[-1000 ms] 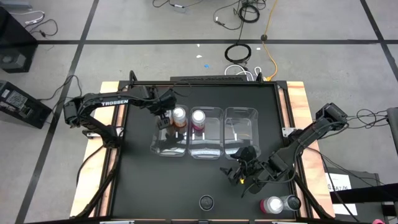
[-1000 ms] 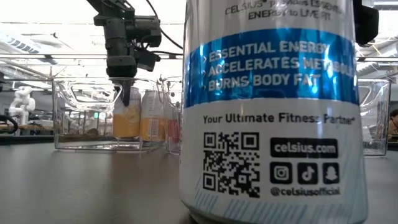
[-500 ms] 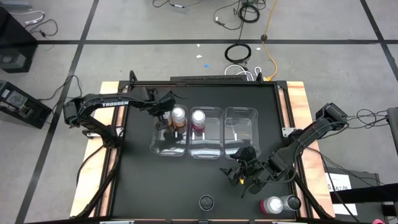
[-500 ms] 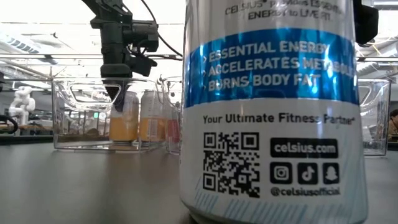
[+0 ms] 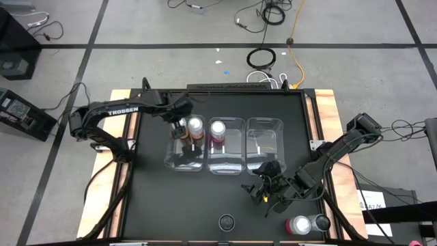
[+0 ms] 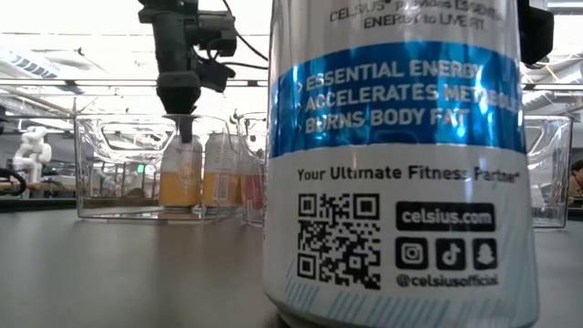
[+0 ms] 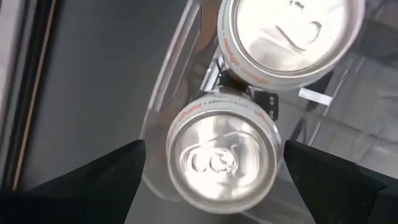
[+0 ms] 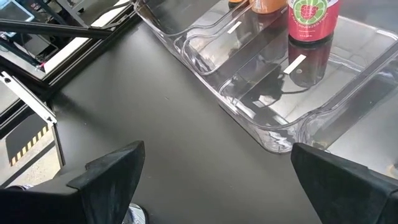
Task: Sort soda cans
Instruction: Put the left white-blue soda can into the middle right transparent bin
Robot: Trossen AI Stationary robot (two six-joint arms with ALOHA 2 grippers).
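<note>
Two orange cans stand upright in the left clear bin (image 5: pixel 176 161); one orange can (image 7: pixel 224 158) sits right below my left gripper (image 7: pixel 214 146), the other (image 5: pixel 195 126) beside it. My left gripper (image 6: pixel 185 128) is open and hovers just above that can's top, a finger on either side. A pink can (image 5: pixel 218 128) stands in the middle bin. A white and blue can (image 5: pixel 226 221) stands at the near edge and fills the low view (image 6: pixel 401 155). A pink can (image 5: pixel 298 224) and a silver can (image 5: pixel 319 222) stand at the near right. My right gripper (image 5: pixel 263 193) is open and low over the table, near the right bin.
The right bin (image 5: pixel 265 147) holds no can. The three bins stand side by side in the table's middle (image 8: pixel 273 118). Bare black tabletop (image 5: pixel 157 205) lies near and left of the bins. Cables lie on the floor beyond the far edge.
My left gripper has moved up and a little toward the far edge, off the orange can in the left bin. The can has stayed upright on the bin's floor.
</note>
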